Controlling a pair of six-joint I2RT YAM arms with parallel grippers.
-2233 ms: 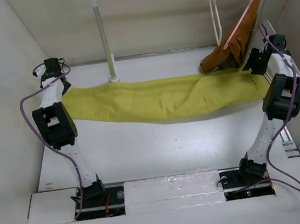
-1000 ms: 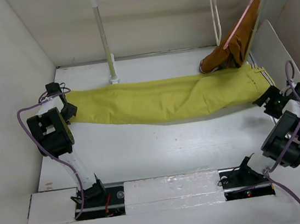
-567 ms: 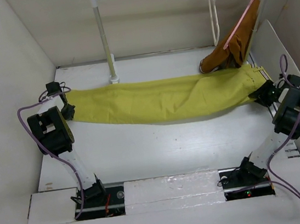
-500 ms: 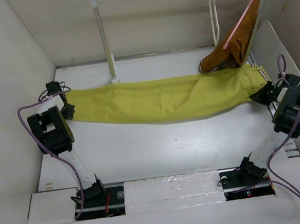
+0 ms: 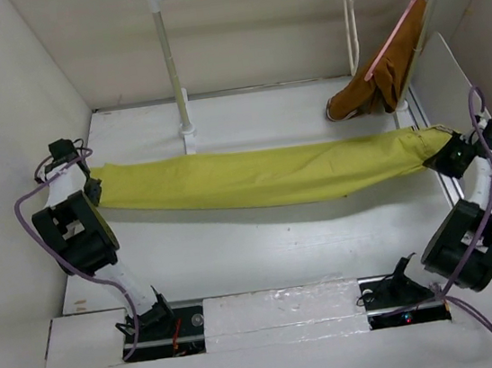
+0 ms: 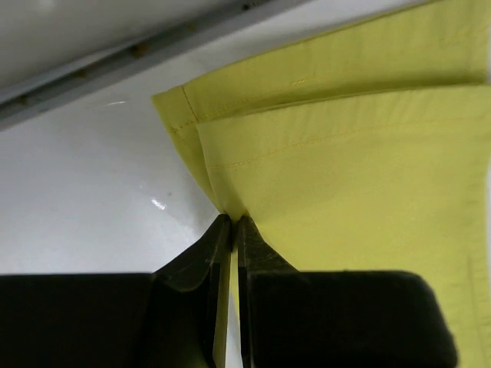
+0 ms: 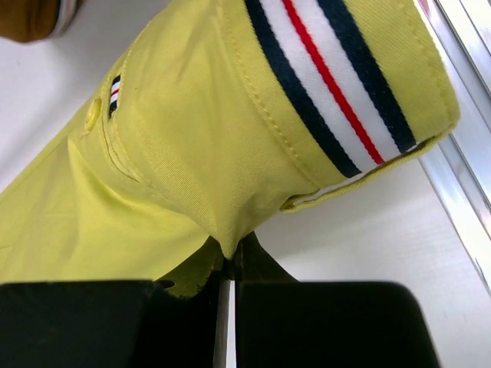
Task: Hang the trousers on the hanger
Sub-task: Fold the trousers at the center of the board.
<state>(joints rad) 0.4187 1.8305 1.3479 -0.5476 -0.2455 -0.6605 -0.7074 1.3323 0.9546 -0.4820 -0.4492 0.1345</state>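
- Pinching a hem corner, the left claw [image 6: 232, 222] is pressed together on cloth; the right claw [image 7: 230, 259] grips below the striped waistband.
- The trousers [image 5: 263, 177] now stretch taut between them above the table [image 5: 264, 254], narrower than the slack spread before.
- Both arms have swung outward; the cream-white hanger [image 5: 352, 29] hangs untouched, so threading remains.
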